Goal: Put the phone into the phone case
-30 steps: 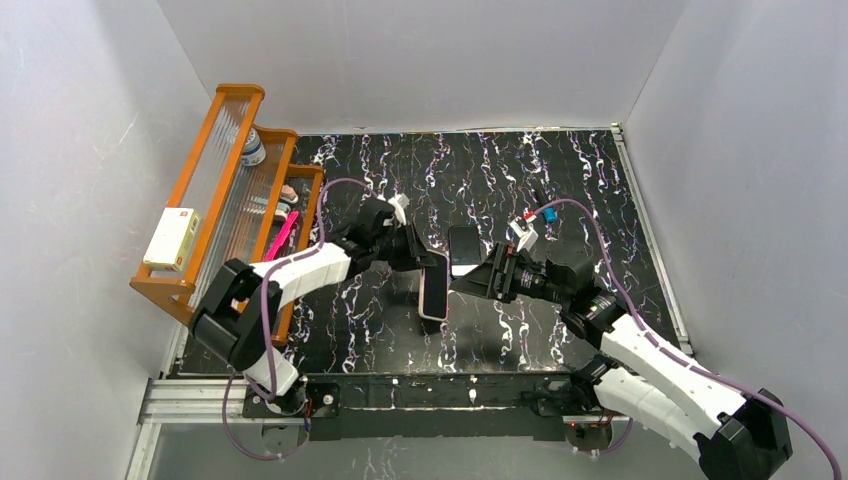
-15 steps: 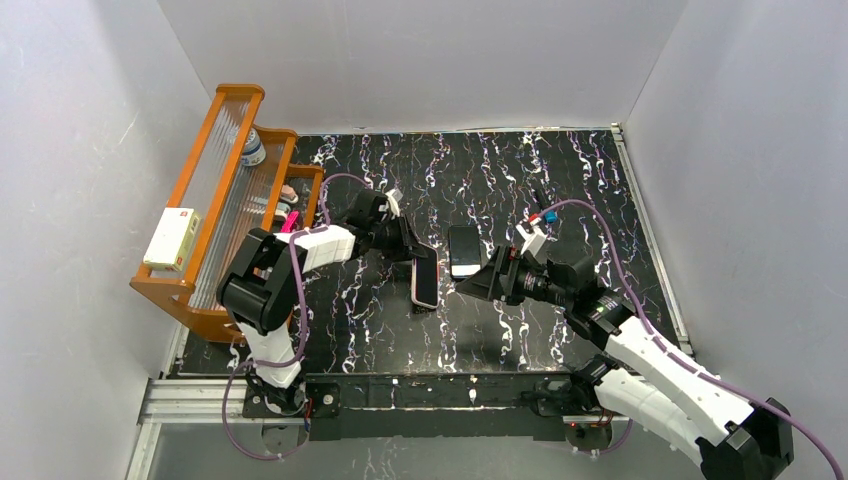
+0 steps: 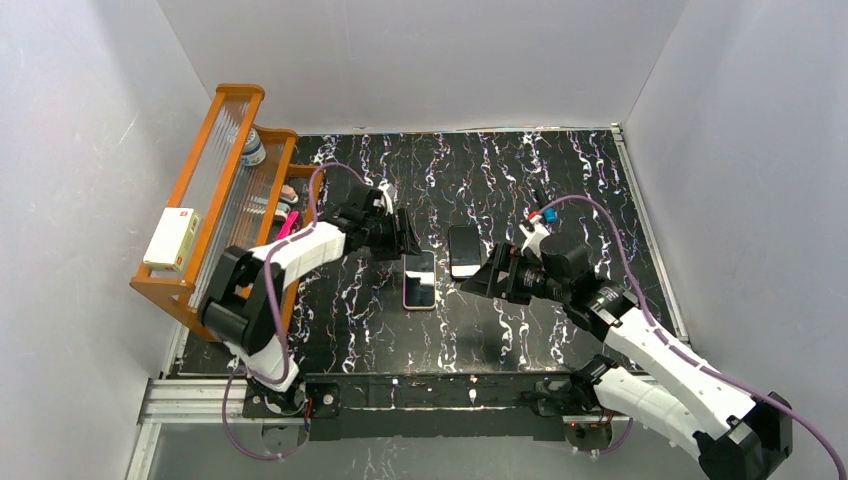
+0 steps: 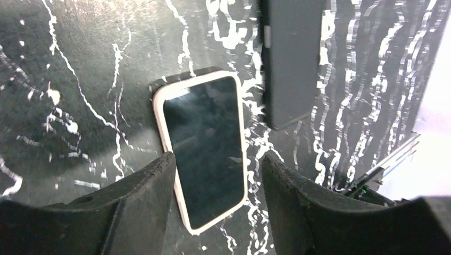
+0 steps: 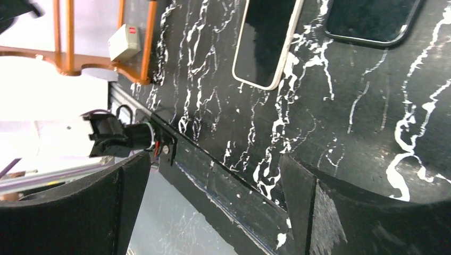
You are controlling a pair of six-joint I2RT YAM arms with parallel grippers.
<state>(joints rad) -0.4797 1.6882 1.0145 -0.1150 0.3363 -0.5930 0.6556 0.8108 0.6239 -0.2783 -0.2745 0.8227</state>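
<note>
The phone (image 3: pixel 419 281) lies flat on the black marbled table, screen up, with the pale beige-pink phone case (image 4: pixel 161 123) showing as a rim around it. My left gripper (image 3: pixel 407 244) is open just beyond the phone's far end. In the left wrist view its fingers (image 4: pixel 139 197) straddle the phone's (image 4: pixel 205 151) end with a gap only on the right side. My right gripper (image 3: pixel 479 279) is open and empty to the right of the phone. The right wrist view shows the cased phone (image 5: pixel 267 42) at the top, beyond my right gripper (image 5: pixel 213 159).
A flat black slab (image 3: pixel 464 250) lies just right of the phone, also in the left wrist view (image 4: pixel 292 58) and the right wrist view (image 5: pixel 372 21). An orange rack (image 3: pixel 226 190) with a box, a bottle and pink items stands at the left. White walls enclose the table.
My left gripper has brought the cased phone down from a tilted hold to flat on the table and let go. My right gripper has stayed open and drawn back slightly.
</note>
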